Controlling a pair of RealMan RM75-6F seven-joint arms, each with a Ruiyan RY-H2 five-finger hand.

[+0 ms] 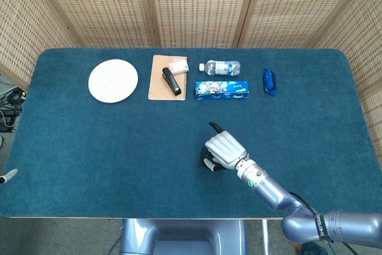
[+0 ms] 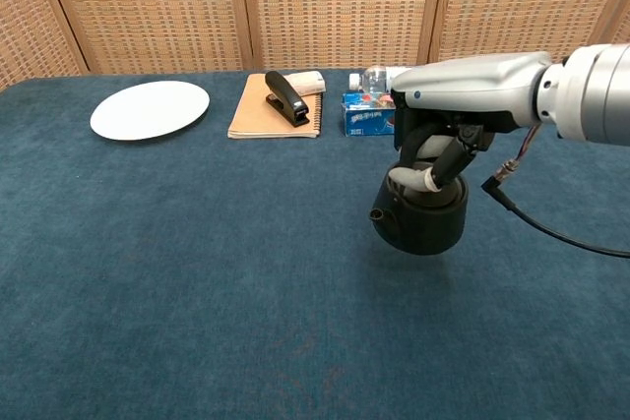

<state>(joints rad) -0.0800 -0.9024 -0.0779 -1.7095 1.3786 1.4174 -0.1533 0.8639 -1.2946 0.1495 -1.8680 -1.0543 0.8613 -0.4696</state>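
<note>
One black teapot (image 2: 423,221), gripped from above by right hand (image 2: 463,110), fingers (image 2: 418,176) curled over its lid, near front-middle of counter (image 1: 89,141). Well behind teapot: one blue box (image 1: 221,90), one bottle (image 1: 220,67), one notebook (image 1: 160,85) bearing one stapler (image 1: 171,80), one white plate (image 1: 113,80). Left hand barely in sight at far left.

Even, soft indoor light; both views sharp and free of blur.

Light falls from above, so shadows stay short: the black teapot (image 2: 423,218) casts a faint dark patch on the blue table cloth (image 2: 197,272) just beneath it. The white plate (image 1: 113,80) is bright without glare. The head view bows slightly at its edges.
</note>
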